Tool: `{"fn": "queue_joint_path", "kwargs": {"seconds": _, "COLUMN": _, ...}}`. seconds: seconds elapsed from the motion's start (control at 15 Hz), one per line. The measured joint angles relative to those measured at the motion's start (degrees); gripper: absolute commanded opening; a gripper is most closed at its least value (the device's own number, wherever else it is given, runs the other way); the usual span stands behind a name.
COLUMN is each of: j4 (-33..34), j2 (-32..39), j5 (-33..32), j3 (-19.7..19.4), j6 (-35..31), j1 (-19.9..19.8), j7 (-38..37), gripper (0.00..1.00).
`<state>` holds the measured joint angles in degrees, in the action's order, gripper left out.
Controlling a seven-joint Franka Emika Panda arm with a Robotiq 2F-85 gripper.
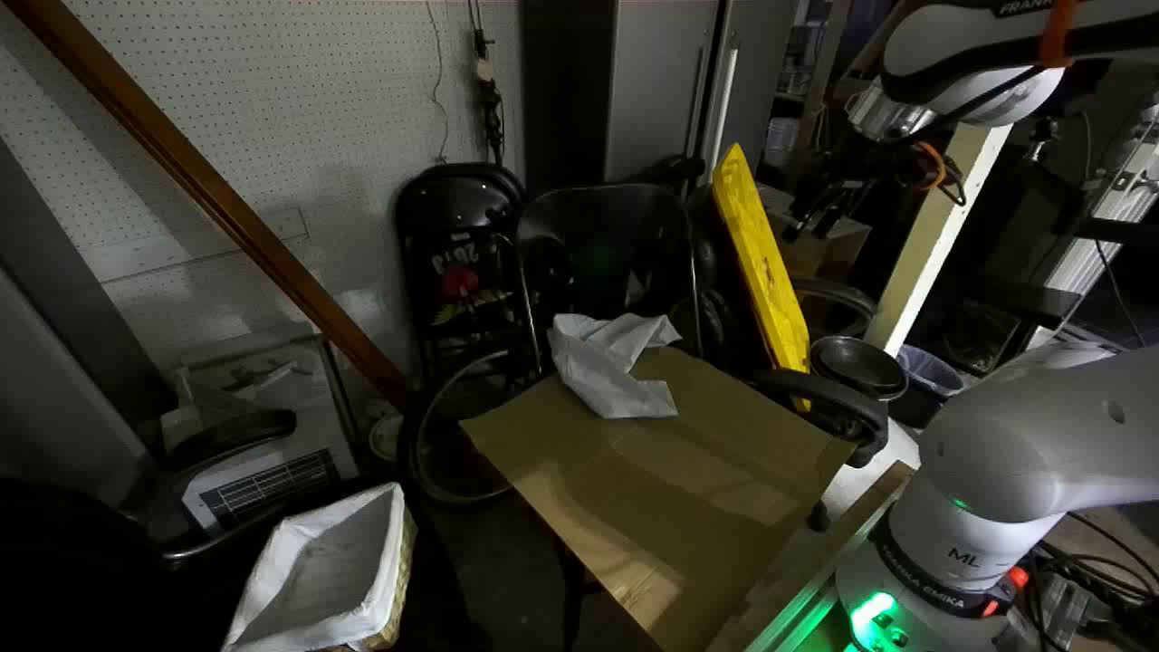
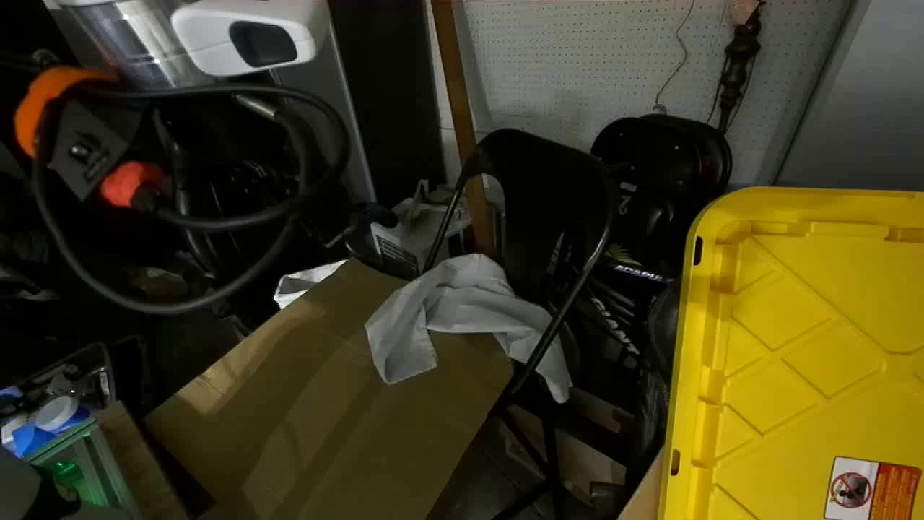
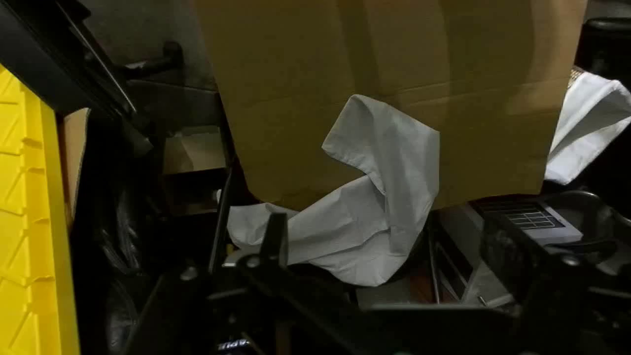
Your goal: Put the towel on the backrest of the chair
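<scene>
plainly, the towel (image 3: 402,182) lies below the spread fingers (image 3: 274,241) — well apart.

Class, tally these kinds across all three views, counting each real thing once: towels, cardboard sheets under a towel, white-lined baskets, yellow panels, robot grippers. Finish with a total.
Towel: 1
Cardboard sheet partly under it: 1
White-lined basket: 1
Yellow panel: 1
Gripper: 1
Total: 5

White towel (image 2: 465,303) on cardboard (image 2: 325,404), one end overhanging, black chair backrest (image 2: 552,191) above, yellow lid (image 2: 801,347)
</scene>
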<state>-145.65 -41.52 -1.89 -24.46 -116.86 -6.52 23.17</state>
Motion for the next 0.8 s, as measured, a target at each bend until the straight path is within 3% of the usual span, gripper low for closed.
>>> {"fn": "queue_joint_path", "kwargs": {"seconds": 0.4, "j4": -1.4, "j2": 0.1, "j5": -0.6, "j3": 1.8, "j6": -1.3, "j1": -0.1, "j7": 0.3, "gripper": 1.00}}
{"fn": "queue_joint_path", "kwargs": {"seconds": 0.6, "j4": -7.8, "j2": 1.2, "j5": -3.1, "j3": 5.7, "j6": -9.3, "j1": 0.3, "j7": 0.8, "gripper": 1.00}}
{"fn": "queue_joint_path", "kwargs": {"seconds": 0.8, "j4": -14.8, "j2": 4.6, "j5": -5.8, "j3": 9.5, "j6": -22.9, "j1": 1.8, "j7": 0.9, "gripper": 1.00}}
